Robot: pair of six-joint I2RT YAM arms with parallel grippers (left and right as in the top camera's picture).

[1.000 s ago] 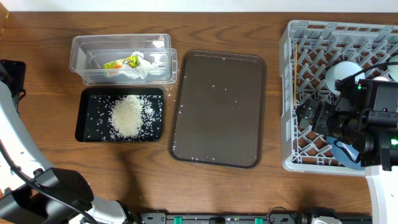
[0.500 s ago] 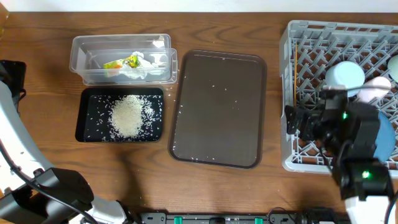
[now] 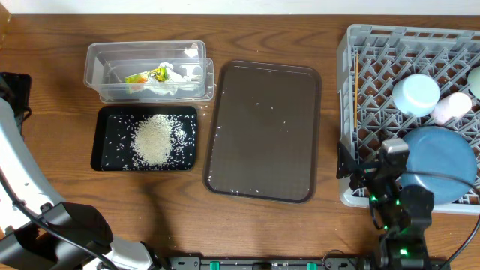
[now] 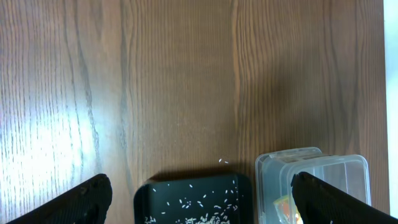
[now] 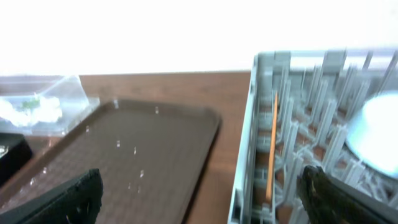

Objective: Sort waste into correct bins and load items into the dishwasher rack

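In the overhead view the grey dishwasher rack (image 3: 375,71) stands at the right. It holds a dark-blue plate (image 3: 441,163), a pale blue bowl (image 3: 416,93), a pink cup (image 3: 454,107) and a thin wooden stick (image 3: 355,97). Rice (image 3: 154,140) is heaped in the black tray (image 3: 105,150). A crumpled wrapper (image 3: 159,78) lies in the clear tub (image 3: 101,64). My right gripper (image 5: 202,198) is open and empty at the rack's front left corner, with the stick (image 5: 272,143) ahead of it. Open and empty too, my left gripper (image 4: 199,194) hovers left of the black tray (image 4: 193,199).
A large brown serving tray (image 3: 262,131) with a few stray rice grains lies between the bins and the rack. A second pale bowl (image 3: 475,75) shows at the rack's right edge. The left arm (image 3: 15,150) runs along the table's left side.
My right arm has pulled back from over the rack toward the table's front edge. The plate that it covered now shows in the rack. The left arm has not moved.
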